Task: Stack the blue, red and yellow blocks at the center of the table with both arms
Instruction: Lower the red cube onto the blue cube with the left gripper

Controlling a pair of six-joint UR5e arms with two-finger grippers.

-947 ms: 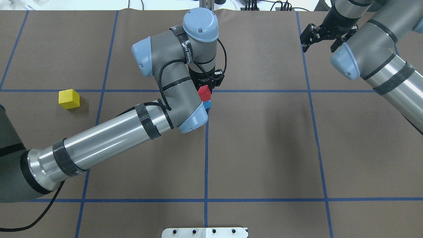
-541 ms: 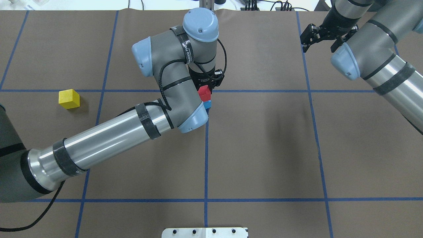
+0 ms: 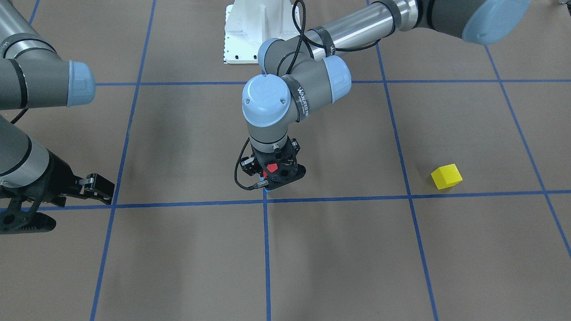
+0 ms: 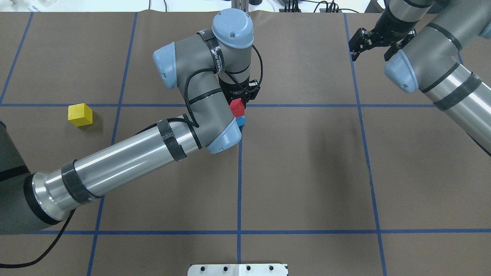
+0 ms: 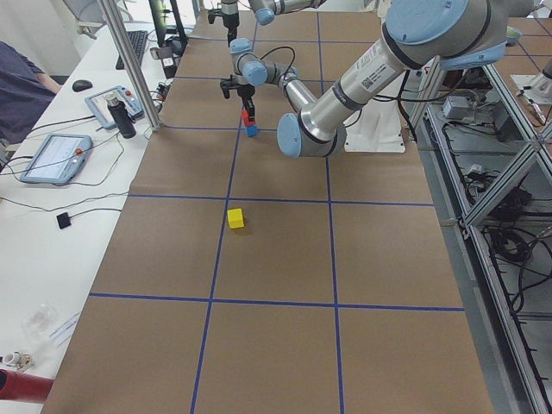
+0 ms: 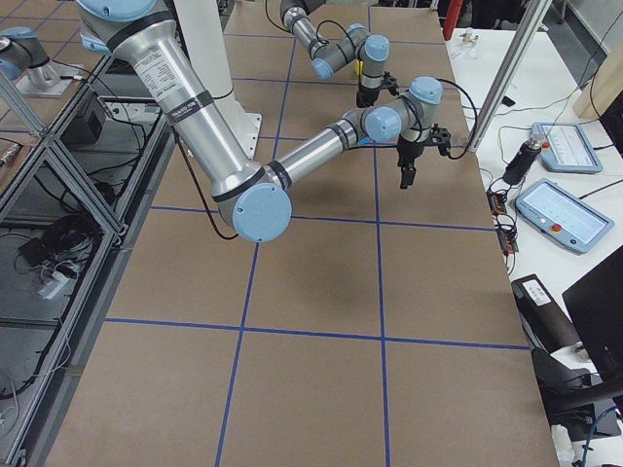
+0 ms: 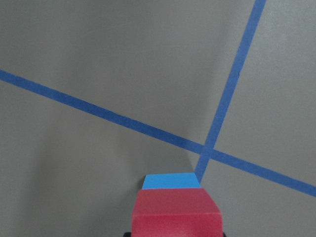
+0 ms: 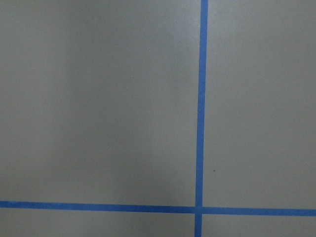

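My left gripper [image 4: 239, 100] is at the table's center, shut on the red block [image 4: 238, 108]. The red block sits directly over the blue block [image 4: 241, 121], which rests beside the crossing of two tape lines. The left wrist view shows the red block [image 7: 177, 213] with the blue block [image 7: 171, 181] just beneath it. In the exterior left view the red block [image 5: 248, 115] looks to be touching the blue block [image 5: 251, 131]. The yellow block [image 4: 80, 114] lies alone on the table to the left; it also shows in the front-facing view [image 3: 446, 176]. My right gripper [image 4: 373, 45] is open and empty at the far right.
Brown paper with blue tape grid lines [image 4: 239, 184] covers the table. The robot's white base plate [image 4: 238, 269] is at the near edge. Operator tablets [image 5: 56, 157] and cables lie on the bench beyond the far edge.
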